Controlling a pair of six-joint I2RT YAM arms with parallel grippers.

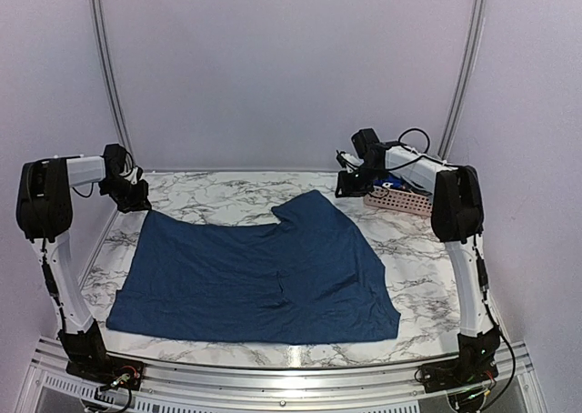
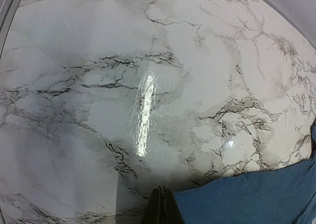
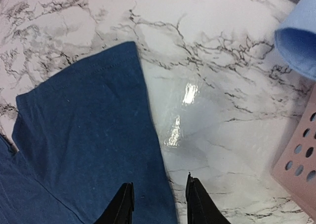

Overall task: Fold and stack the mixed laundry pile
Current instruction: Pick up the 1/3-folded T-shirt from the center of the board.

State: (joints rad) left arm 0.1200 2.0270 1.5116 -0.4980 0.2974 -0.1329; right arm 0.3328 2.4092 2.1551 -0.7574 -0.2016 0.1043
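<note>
Navy shirt [image 1: 259,272] spread flat, left gripper [image 2: 161,191] closed at its far-left corner, right gripper [image 3: 159,183] parted above its sleeve, pink basket [image 3: 296,166] and light-blue cloth [image 3: 298,39] to its right.

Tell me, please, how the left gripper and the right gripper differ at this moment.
The left gripper is shut, fingers pressed together; the right gripper is open. The left gripper sits beside the shirt's far left corner; the right gripper's fingers frame the shirt's far right edge. The right gripper has the basket close by; the left gripper does not. Both are near the shirt's far edge.
</note>
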